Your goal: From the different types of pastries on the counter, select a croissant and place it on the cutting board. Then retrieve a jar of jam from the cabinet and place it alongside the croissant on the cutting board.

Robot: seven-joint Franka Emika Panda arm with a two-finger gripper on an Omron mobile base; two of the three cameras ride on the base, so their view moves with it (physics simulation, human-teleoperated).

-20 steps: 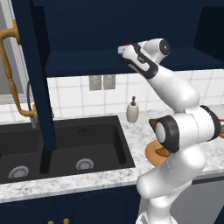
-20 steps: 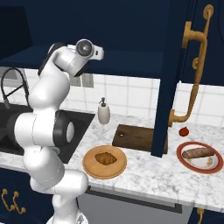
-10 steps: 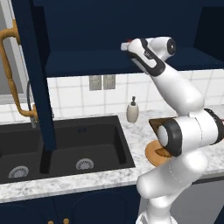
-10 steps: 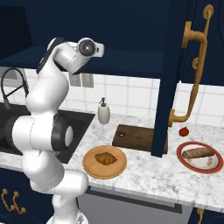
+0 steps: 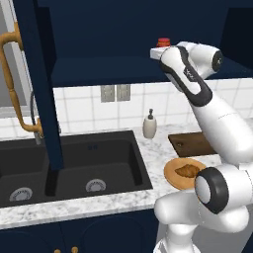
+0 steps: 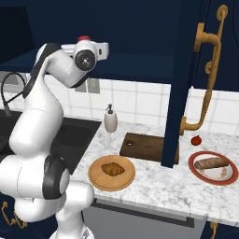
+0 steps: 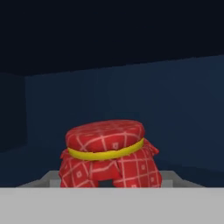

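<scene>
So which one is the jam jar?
Look up inside the open navy-blue wall cabinet above the sink. Right at the robot's tool sits a small squat red jar, its checked cloth cover tied with a yellow band, unlike the plain red ball on the counter.

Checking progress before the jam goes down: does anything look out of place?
Yes. The croissant lies on the round wooden plate, not on the cutting board, which is bare. The jar of jam is held upright in the gripper.

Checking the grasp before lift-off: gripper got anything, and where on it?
The gripper is shut on the jar of jam inside the cabinet. The hold sits low on the jar; its cloth-covered top shows above the hand.
</scene>
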